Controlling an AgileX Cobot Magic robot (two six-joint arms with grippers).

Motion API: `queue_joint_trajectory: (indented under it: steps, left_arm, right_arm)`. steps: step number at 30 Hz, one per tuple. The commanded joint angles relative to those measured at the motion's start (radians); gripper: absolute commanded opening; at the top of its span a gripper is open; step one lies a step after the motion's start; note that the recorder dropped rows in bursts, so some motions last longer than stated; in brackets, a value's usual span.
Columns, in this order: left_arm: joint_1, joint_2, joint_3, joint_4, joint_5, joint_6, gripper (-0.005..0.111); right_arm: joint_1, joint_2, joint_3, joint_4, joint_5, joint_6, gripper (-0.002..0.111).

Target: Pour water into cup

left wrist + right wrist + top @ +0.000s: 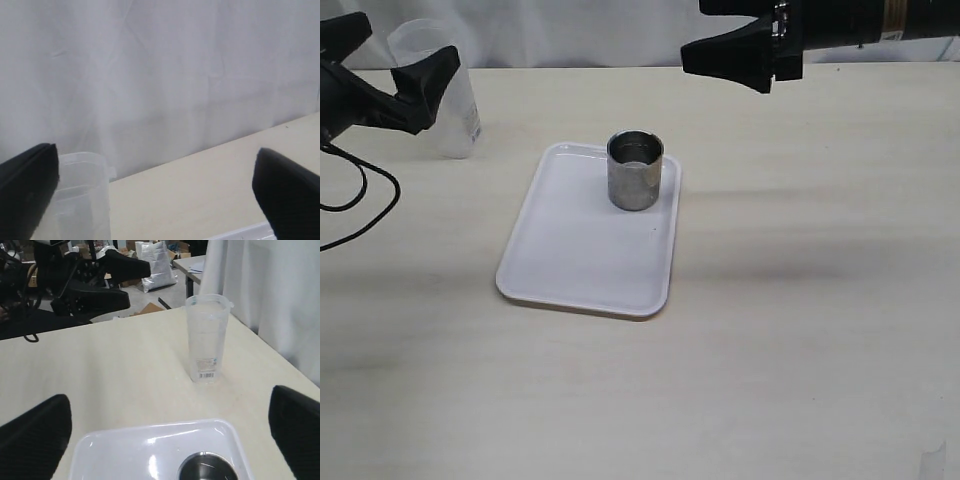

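Observation:
The small shiny steel cup (636, 170) stands upright on the far right part of a white tray (580, 260); its dark rim shows in the right wrist view (207, 467). A tall translucent plastic beaker (448, 95) stands on the table at the far left; it also shows in the right wrist view (206, 337) and the left wrist view (75, 197). I cannot make out the water. My left gripper (395, 65) is open and empty, just in front of the beaker. My right gripper (730, 35) is open and empty, high above the table to the right of the cup.
A black cable (360, 200) hangs in a loop from the left arm at the left edge. A white curtain (160, 75) hangs behind the table's far edge. The tray (150, 450) lies lengthwise toward the front.

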Motion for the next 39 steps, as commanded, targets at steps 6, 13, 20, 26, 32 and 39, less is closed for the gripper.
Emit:
queue_joint_trajectory:
  steps: [6,13,20,26,32,39]
  left_arm:
    - [0.003,-0.307,0.003,0.056,0.410,-0.159,0.099]
    - [0.003,-0.629,0.082,0.115,0.571,-0.296,0.099]
    - [0.003,-0.891,0.153,0.115,0.634,-0.329,0.099]
    - [0.003,-1.054,0.184,0.115,0.724,-0.357,0.099]
    - [0.003,-1.191,0.224,0.115,0.743,-0.361,0.099]
    - [0.003,-1.251,0.226,0.115,0.832,-0.378,0.099]
  right_arm:
    - [-0.008,-0.172,0.134,0.072,-0.009,-0.050,0.110]
    - [-0.008,-0.358,0.227,0.082,-0.009,-0.002,0.110]
    - [-0.008,-0.492,0.287,0.087,-0.009,0.021,0.110]
    - [-0.008,-0.584,0.320,0.087,-0.009,0.041,0.110]
    - [-0.008,-0.679,0.358,0.087,-0.009,0.041,0.110]
    - [-0.008,-0.745,0.362,0.116,-0.009,0.103,0.110]
